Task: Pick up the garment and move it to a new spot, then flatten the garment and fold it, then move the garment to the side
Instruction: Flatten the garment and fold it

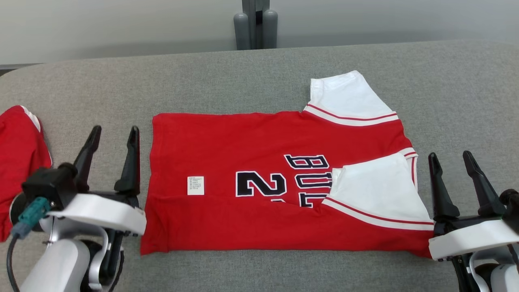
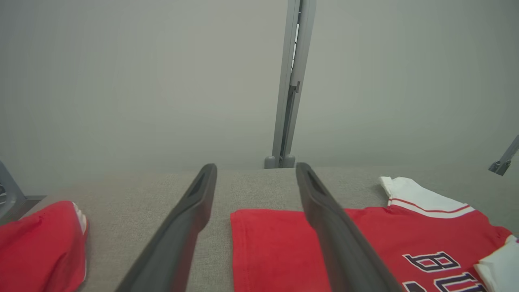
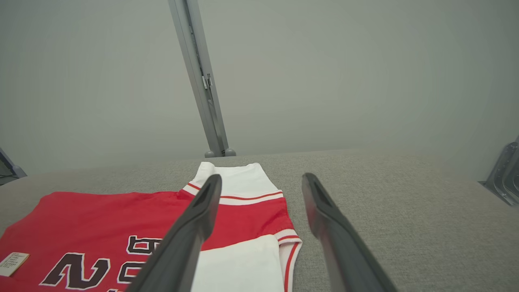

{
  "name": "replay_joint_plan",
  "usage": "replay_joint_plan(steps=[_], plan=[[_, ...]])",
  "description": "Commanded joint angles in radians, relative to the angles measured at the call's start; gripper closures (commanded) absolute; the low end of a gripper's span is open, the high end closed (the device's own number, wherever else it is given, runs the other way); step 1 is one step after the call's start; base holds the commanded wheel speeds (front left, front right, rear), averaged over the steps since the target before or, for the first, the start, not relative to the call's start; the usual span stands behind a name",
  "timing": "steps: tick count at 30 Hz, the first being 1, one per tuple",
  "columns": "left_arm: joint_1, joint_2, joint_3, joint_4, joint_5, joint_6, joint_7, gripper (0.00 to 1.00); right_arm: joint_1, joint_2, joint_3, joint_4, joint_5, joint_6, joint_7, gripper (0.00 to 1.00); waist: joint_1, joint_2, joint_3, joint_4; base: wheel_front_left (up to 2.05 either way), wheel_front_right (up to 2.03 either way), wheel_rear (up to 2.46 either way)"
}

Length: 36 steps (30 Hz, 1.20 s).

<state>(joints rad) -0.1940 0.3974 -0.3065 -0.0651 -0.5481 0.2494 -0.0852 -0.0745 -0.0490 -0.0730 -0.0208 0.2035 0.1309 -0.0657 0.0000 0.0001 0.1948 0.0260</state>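
Beside one jersey (image 1: 251,154) and one red cloth (image 1: 18,162), left gripper (image 1: 115,129) and right gripper (image 1: 450,155) hover, jaws wide, empty

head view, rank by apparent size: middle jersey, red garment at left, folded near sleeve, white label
1. jersey
2. red garment and sleeve: look alike, garment cut off by frame
3. label

I've got a grey fabric tabletop (image 1: 121,81) w/ a red cloth (image 1: 18,162), white trim, lying at its far left. Grey upright post (image 1: 255,24) at far edge, approx centre. Pale wall (image 1: 101,24) behind. Metal bracket (image 3: 507,174) at right of right wrist view.
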Motion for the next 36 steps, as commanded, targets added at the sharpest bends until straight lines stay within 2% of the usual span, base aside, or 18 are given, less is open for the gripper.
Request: replay_joint_plan(steps=[1,6,11,12,18,24,29,30,31,32,36], plan=[[-0.06,0.003,0.007,0.005,-0.013,-0.018,0.014,0.0,-0.019,-0.004,0.004,-0.003,0.011,0.0,0.0,0.0,0.0,-0.0001,0.014,-0.006,0.0,0.0,0.0],[-0.228,0.007,-0.024,0.121,-0.052,-0.093,0.116,0.0,-0.042,-0.005,0.029,0.009,0.016,0.0,-0.004,0.0,0.0,-0.0001,0.049,-0.028,0.0,0.0,0.0],[-0.373,0.0,-0.057,0.327,-0.095,-0.176,0.218,0.0,-0.066,-0.005,0.055,0.023,0.034,0.0,-0.02,0.0,0.0,-0.0001,0.092,-0.073,0.0,0.0,0.0],[-0.373,0.0,-0.057,0.327,-0.095,-0.176,0.218,0.0,-0.066,-0.005,0.055,0.023,0.034,0.0,-0.02,0.0,0.0,-0.0001,0.092,-0.073,0.0,0.0,0.0],[-0.494,-0.004,-0.054,0.591,-0.145,-0.264,0.263,0.0,-0.095,-0.005,0.081,0.041,0.049,0.0,-0.04,0.0,0.0,-0.0001,0.152,-0.119,0.0,0.0,0.0],[-0.575,0.001,-0.044,0.801,-0.18,-0.316,0.283,0.0,-0.112,-0.005,0.099,0.057,0.058,0.0,-0.054,0.0,0.0,-0.0001,0.193,-0.143,0.0,0.0,0.0],[-0.62,-0.01,-0.047,0.912,-0.206,-0.348,0.292,0.0,-0.123,-0.005,0.095,0.074,0.055,0.0,-0.058,0.0,0.0,-0.0001,0.203,-0.144,0.0,0.0,0.0],[-0.626,-0.013,-0.049,0.927,-0.212,-0.354,0.296,0.05,-0.126,-0.005,0.094,0.076,0.053,0.0,-0.057,0.0,0.0,-0.0001,0.203,-0.143,0.0,0.0,0.0],[-0.631,-0.016,-0.052,0.939,-0.217,-0.36,0.297,0.44,-0.129,-0.005,0.091,0.078,0.053,0.0,-0.054,0.0,0.0,-0.0001,0.204,-0.141,0.0,0.0,0.0],[-0.637,-0.019,-0.055,0.948,-0.223,-0.364,0.298,1.0,-0.132,-0.006,0.09,0.08,0.054,0.0,-0.05,0.0,0.0,-0.0001,0.204,-0.139,0.0,0.0,0.0],[-0.665,-0.016,-0.067,0.968,-0.232,-0.374,0.279,1.0,-0.187,-0.031,0.081,0.085,0.072,0.0,-0.029,0.0,0.0,-0.0001,0.21,-0.132,0.0,0.0,0.0]])
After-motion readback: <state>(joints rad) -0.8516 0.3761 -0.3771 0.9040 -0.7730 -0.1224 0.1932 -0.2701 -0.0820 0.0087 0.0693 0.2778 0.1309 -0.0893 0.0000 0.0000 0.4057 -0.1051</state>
